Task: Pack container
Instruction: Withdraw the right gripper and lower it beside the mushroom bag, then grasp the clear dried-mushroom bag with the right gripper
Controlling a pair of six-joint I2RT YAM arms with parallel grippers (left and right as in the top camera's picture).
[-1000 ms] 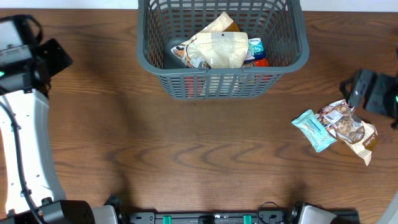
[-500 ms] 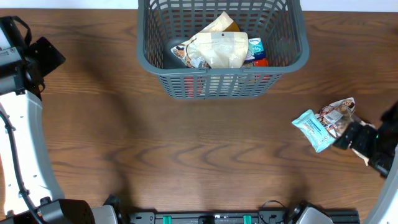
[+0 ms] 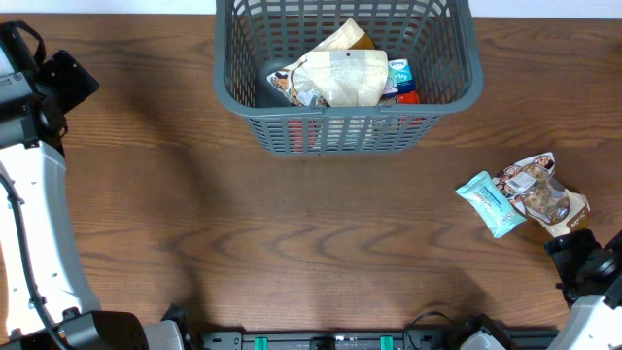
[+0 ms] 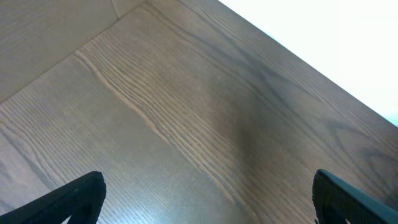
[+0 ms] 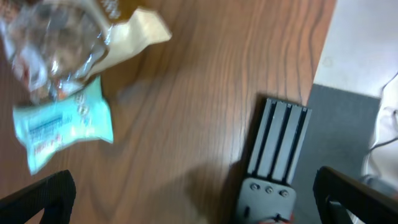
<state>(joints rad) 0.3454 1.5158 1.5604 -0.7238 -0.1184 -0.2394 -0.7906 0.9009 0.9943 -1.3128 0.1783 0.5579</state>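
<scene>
Right gripper has been pulled back. A second ago it was up by the right edge, beyond the packets. Half a second ago it was over them. Now it is parked by the near right corner of the worktop. Left gripper has been shifted slightly toward the far left corner. Packets and container are unmoved.

Right gripper: fingers are spread wide at the two bottom corners of the wrist view, and nothing is gripped. A teal packet and a clear snack bag lie flat just ahead of it, offset toward its left finger. They touch each other, with the bag farther out. In the overhead view the teal packet is on the left and the bag on the right. A black ribbed block is seen past the gap, nearer the right finger, by the worktop edge.

Left gripper: fingers are also wide apart, with only bare wood seen between them.

Container: upright at the far edge of the worktop, well ahead and left of the right gripper and well to the right of the left gripper. It is touched by neither. A beige pouch lies on top of other packets inside.
</scene>
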